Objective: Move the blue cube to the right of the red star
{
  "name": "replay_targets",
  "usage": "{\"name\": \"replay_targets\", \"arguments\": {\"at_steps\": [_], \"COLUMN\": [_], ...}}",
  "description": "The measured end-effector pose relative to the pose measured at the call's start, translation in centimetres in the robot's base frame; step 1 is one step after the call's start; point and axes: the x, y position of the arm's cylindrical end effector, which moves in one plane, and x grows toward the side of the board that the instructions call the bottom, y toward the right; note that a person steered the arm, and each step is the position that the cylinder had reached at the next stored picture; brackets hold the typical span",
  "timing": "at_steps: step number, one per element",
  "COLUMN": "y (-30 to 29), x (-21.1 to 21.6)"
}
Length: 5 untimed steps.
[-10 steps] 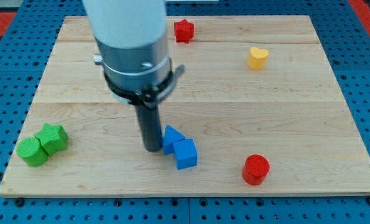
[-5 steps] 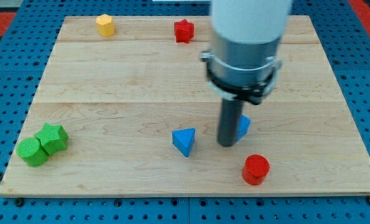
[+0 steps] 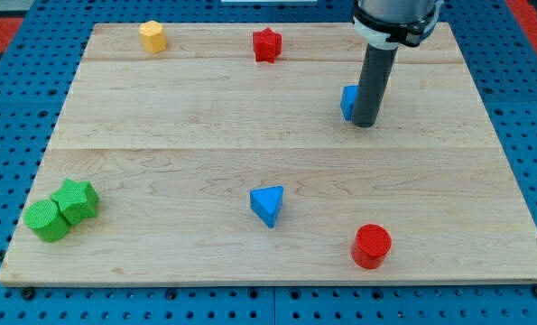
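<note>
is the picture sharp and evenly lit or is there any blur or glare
Camera view: sharp and evenly lit; soft shadows under the red cylinder and blue triangle; no glare on the board. My tip hides most of the blue cube.

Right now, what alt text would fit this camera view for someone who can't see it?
A dark rod's tip rests against a partly hidden blue cube on a wooden board, below and right of a red star. Also there: a yellow block, blue triangle, red cylinder and two touching green blocks.
</note>
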Motion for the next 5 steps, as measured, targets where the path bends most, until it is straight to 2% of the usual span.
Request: {"name": "replay_targets", "arguments": {"at_steps": [3,5], "y": [-0.8,-1.8], "x": [-6.1,-8.0]}}
